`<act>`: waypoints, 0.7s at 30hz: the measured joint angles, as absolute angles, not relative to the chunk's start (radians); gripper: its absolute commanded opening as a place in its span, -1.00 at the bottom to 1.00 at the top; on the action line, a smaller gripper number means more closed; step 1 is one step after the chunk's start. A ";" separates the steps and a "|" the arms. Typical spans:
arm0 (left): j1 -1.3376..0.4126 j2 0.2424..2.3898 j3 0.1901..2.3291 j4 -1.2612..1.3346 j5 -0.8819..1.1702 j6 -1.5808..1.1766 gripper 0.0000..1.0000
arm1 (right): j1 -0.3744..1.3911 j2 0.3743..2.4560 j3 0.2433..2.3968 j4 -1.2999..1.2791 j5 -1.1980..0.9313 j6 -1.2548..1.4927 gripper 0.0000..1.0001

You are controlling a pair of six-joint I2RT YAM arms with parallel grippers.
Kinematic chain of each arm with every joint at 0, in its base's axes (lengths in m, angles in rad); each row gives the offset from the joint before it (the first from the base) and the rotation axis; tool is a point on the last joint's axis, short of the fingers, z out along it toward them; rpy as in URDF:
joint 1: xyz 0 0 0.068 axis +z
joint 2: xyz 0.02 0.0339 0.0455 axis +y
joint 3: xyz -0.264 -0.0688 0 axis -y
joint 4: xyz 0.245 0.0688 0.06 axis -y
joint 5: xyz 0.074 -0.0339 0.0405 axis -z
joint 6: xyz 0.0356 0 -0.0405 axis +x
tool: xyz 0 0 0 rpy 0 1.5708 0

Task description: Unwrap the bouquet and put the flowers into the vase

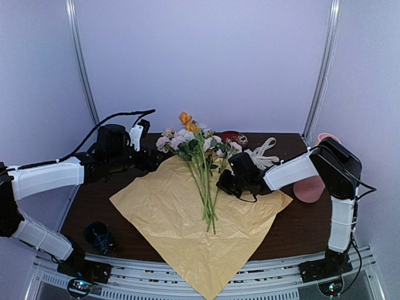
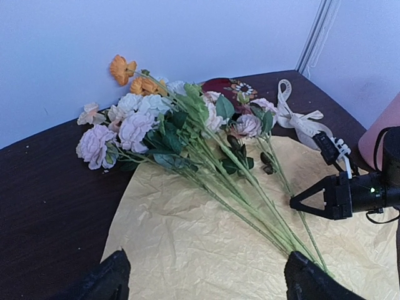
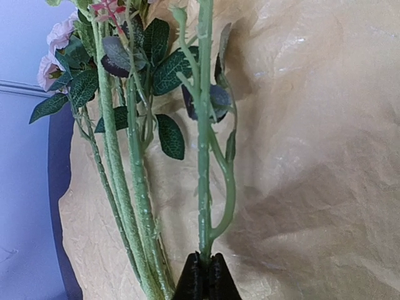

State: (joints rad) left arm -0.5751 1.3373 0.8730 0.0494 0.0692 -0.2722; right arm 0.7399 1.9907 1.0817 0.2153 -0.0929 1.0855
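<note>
Pinches one green stem of the flowers [image 1: 205,194] with the right gripper [image 3: 203,275], jaws closed tight. Hovers with the left gripper [image 2: 206,284] spread wide and empty over the crinkled yellow paper [image 1: 169,231]. Lying loose on that unfolded paper, mid-table [image 1: 87,206], blooms toward the far edge. Standing at the right edge, apart: the pink vase [image 1: 309,189]. Near the far edge, a cream ribbon [image 1: 262,153]. Pale walls behind.
</note>
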 measured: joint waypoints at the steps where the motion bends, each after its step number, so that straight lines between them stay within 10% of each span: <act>1: -0.575 1.337 0.873 0.049 0.068 -0.272 0.77 | 0.740 1.988 1.079 0.216 -0.091 1.084 -1.00; 21: -0.611 1.233 0.843 0.115 0.122 -0.237 0.75 | 0.767 1.409 0.944 0.262 -0.040 0.782 -1.00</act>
State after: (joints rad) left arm -0.6113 1.2327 0.8433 0.1150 0.1223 -0.2371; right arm 0.7673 1.4094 0.9443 0.2623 -0.0402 0.7818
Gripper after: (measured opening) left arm 0.882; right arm 0.029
